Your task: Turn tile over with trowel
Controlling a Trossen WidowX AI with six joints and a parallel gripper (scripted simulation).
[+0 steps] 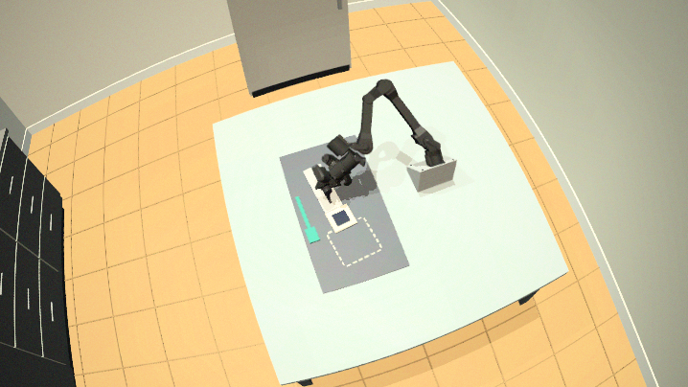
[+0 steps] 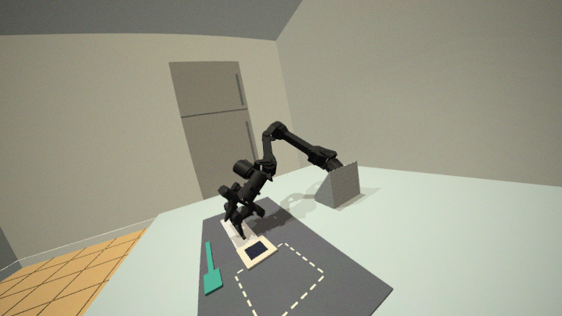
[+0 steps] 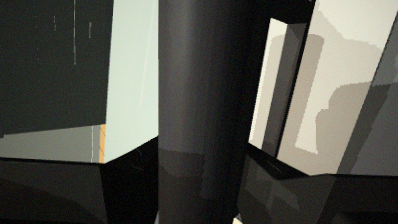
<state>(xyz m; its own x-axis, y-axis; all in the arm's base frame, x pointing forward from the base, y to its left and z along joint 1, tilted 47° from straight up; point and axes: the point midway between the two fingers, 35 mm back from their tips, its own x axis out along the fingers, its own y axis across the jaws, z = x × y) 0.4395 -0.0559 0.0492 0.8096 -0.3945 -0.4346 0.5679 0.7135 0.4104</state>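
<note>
My gripper (image 1: 327, 189) (image 2: 238, 228) (image 3: 200, 138) is shut on the small trowel's dark handle (image 3: 200, 90), low over the back part of the grey mat (image 1: 370, 274) (image 2: 345, 290). The trowel's pale blade (image 1: 317, 193) (image 2: 229, 231) (image 3: 345, 75) lies along the mat and reaches to the back edge of the tile. The tile (image 1: 341, 217) (image 2: 256, 250) is cream with a dark blue square facing up. It lies flat at the back left corner of the dashed outline (image 1: 361, 257) (image 2: 302, 257), mostly outside it.
A green flat tool (image 1: 305, 218) (image 2: 210, 267) lies along the mat's left edge. The arm's grey base block (image 1: 432, 175) (image 2: 340, 188) stands on the table to the right. A fridge (image 1: 288, 38) (image 2: 212, 117) stands behind the table.
</note>
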